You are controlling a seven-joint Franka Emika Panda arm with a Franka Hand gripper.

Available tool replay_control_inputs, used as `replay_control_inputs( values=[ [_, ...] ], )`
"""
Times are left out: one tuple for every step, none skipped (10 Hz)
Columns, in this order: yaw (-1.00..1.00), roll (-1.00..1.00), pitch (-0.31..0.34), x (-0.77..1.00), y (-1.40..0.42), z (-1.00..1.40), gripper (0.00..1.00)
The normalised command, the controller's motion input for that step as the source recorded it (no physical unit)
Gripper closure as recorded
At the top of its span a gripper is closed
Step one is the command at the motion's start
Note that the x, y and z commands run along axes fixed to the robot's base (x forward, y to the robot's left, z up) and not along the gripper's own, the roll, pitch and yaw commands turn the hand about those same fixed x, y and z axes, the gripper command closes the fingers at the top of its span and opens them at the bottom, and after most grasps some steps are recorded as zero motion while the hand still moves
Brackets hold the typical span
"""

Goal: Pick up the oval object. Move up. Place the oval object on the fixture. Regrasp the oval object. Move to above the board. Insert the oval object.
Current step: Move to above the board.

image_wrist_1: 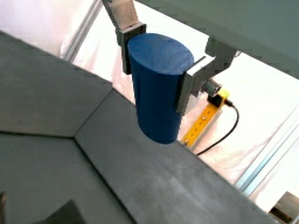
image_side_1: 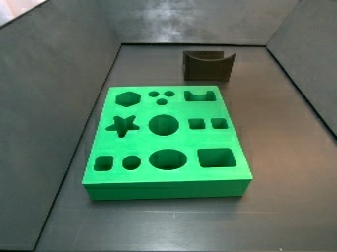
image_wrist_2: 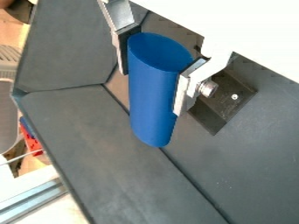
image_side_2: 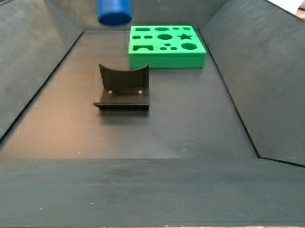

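Now the gripper (image_wrist_1: 156, 70) is up high, pinching the oval object (image_wrist_1: 158, 87) near its top; it looks hard, smooth, light.

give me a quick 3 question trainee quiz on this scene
1. True or false: the oval object sits in the fixture.
2. What grips the oval object: A) nothing, B) the gripper fingers, C) the board?
3. Fill in: in a side view, the peg hangs high well short of the board at the ___ end of the floor.

Key:
1. False, the fixture's notch is empty.
2. B.
3. Far.
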Motion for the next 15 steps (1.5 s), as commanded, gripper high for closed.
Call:
replay_control_inputs(
  values=[
    [0.02, -0.06, 0.095, 0.01, -0.01, 0.86, 1.0],
    [0.03, -0.06, 0.11, 0.02, -0.01, 0.69, 1.0],
    [0.05, -0.06, 0.129, 0.02, -0.01, 0.53, 1.0],
    [0.06, -0.06, 0.143, 0.03, -0.02, 0.31, 1.0],
    [-0.11, -1.0, -0.062, -0.47, -1.0, 0.1, 1.0],
    [-0.1, -1.0, -0.069, -0.47, -1.0, 0.07, 1.0],
    [-0.11, -1.0, -0.083, -0.5, -1.0, 0.08, 1.0],
    [-0.12, -1.0, -0.088, -0.5, -1.0, 0.07, 1.0],
    [-0.12, -1.0, -0.087, -0.52, -1.0, 0.08, 1.0],
    [-0.13, -1.0, -0.084, -0.52, -1.0, 0.08, 1.0],
    [-0.13, -1.0, -0.078, -0.54, -1.0, 0.07, 1.0],
    [-0.14, -1.0, -0.074, -0.56, -1.0, 0.08, 1.0],
    [-0.14, -1.0, -0.078, -0.58, -1.0, 0.07, 1.0],
    [-0.14, -1.0, -0.081, -0.58, -0.95, 0.06, 1.0],
    [-0.13, -1.0, -0.084, -0.36, -0.53, 0.04, 1.0]
  ],
)
